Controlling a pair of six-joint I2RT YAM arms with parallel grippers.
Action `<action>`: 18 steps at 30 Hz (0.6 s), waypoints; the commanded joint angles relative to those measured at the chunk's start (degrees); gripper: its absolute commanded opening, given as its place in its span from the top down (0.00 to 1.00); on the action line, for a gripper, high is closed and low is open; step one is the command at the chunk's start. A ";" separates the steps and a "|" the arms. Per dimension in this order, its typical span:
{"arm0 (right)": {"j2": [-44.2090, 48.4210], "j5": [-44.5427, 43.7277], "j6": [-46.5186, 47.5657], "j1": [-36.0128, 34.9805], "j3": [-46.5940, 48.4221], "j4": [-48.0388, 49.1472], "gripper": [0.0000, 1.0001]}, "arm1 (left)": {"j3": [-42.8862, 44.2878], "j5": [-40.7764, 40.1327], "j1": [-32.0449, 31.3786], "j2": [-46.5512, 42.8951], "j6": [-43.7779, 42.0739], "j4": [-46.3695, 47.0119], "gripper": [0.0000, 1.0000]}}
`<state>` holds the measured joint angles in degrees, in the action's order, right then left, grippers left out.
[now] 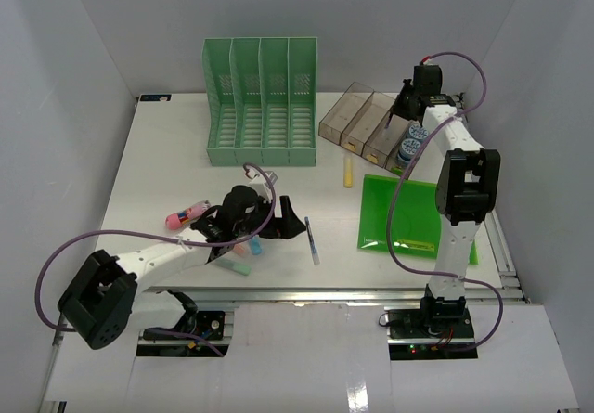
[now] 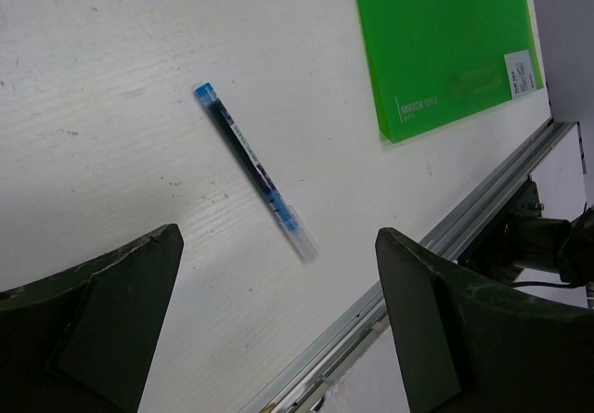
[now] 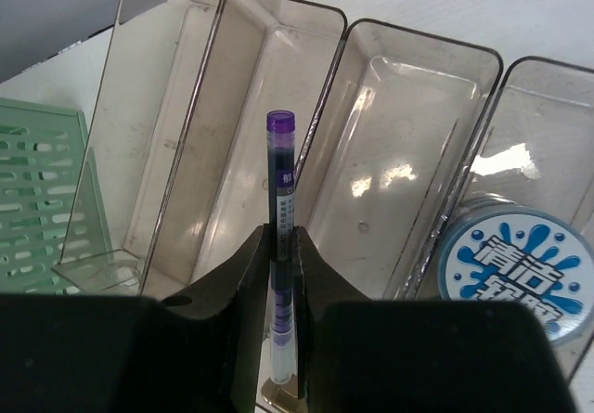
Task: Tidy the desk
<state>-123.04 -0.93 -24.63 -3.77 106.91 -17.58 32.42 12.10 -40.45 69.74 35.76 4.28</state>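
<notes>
The desk, walled by white panels, bears a green file rack; nearer than the rack the left gripper gapes empty, to its right the right gripper pinches a purple pen.

The white-shelled left arm and its matching right arm are wearing blocky black joint housings, and a thin purple cable is trailing along each (looping free near the bases). On the left claw, matte blackish-green fingers are showing scuffed edges; the right claw is showing smooth black ones.
</notes>
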 commanded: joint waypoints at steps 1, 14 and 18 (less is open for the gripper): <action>-1.67 -0.54 -2.79 -0.10 -1.34 3.16 0.78 | 3.59 -0.39 0.10 2.73 2.11 1.44 0.05; 2.49 3.08 -1.53 0.32 -5.52 4.00 0.33 | 9.91 -5.40 -1.54 10.25 2.68 -2.37 0.08; 10.81 17.88 10.14 0.57 -11.62 6.44 0.30 | 14.54 -9.03 -2.59 15.16 3.16 -7.58 0.13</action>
<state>-123.70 1.18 -26.58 -3.77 100.99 -15.71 41.02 8.11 -41.71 80.84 38.17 3.07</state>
